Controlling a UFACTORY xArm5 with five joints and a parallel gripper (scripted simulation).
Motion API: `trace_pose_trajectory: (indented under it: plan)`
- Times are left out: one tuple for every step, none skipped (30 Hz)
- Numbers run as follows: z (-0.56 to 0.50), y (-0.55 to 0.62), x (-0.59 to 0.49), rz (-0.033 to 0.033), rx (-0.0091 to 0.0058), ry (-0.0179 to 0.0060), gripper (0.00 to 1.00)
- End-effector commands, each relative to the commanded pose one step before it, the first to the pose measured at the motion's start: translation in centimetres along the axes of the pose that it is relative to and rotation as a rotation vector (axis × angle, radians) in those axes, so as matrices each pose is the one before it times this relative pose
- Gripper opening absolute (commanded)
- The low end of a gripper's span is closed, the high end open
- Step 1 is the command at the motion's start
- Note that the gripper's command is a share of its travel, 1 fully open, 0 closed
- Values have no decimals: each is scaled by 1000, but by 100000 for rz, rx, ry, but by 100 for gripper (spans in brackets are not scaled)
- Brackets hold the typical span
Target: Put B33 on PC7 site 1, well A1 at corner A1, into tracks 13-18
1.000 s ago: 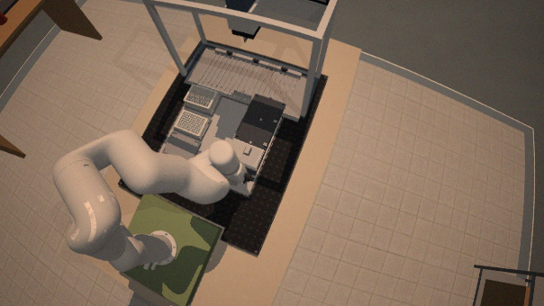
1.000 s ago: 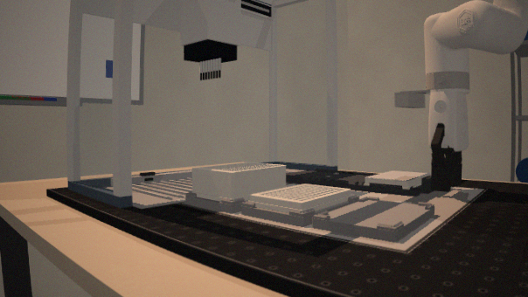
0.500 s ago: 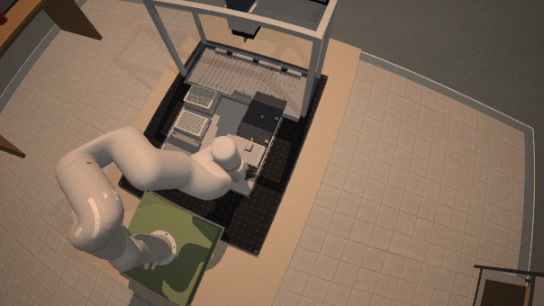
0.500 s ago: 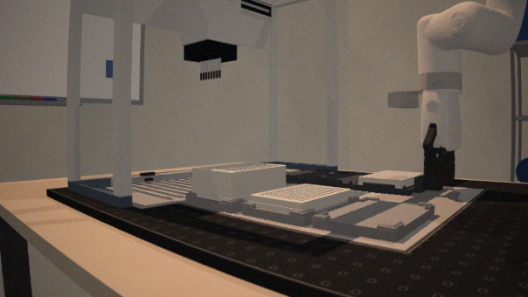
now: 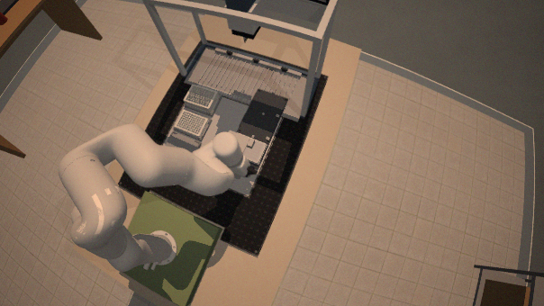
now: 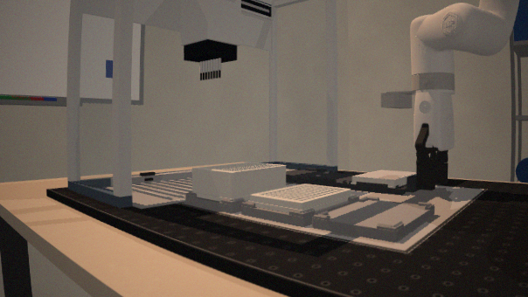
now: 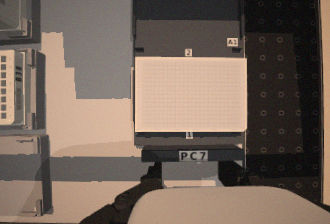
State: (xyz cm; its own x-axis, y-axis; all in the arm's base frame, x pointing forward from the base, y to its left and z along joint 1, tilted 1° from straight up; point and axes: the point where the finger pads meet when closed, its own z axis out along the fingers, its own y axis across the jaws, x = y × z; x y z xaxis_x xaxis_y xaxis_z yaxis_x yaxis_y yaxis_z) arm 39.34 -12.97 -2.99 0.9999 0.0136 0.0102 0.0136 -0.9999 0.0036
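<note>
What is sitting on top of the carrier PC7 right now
A white 384-well plate lies on PC7, between the marks 1 and 2, next to the handle end. The site beyond it is bare. The locators under the plate are covered.

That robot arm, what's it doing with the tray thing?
The gripper is down behind the handle end of carrier PC7, open and holding nothing. Plate B33 already lies on site 1, next to the handle. The carrier is being pushed in, its front end already in the rails. B38 and B83 are in their nests.
</note>
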Motion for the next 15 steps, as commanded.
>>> trace_pose_trajectory:
  plan:
    - [-112, 48, 553, -14, -121, 381, 81]
    - [0, 0, 100, 0, 1, 1, 81]
    - [0, 0, 100, 0, 1, 1, 81]
    - [0, 0, 100, 0, 1, 1, 81]
    - [0, 0, 100, 0, 1, 1, 81]
    - [0, 0, 100, 0, 1, 1, 81]
    - [0, 0, 100, 0, 1, 1, 81]
    - [0, 0, 100, 0, 1, 1, 81]
    - [0, 0, 100, 0, 1, 1, 81]
    - [0, 0, 0, 0, 0, 0, 81]
    - [0, 0, 0, 0, 0, 0, 81]
    - [0, 0, 101, 0, 1, 1, 81]
    - [0, 0, 100, 0, 1, 1, 81]
    - [0, 0, 100, 0, 1, 1, 81]
    - [0, 0, 100, 0, 1, 1, 81]
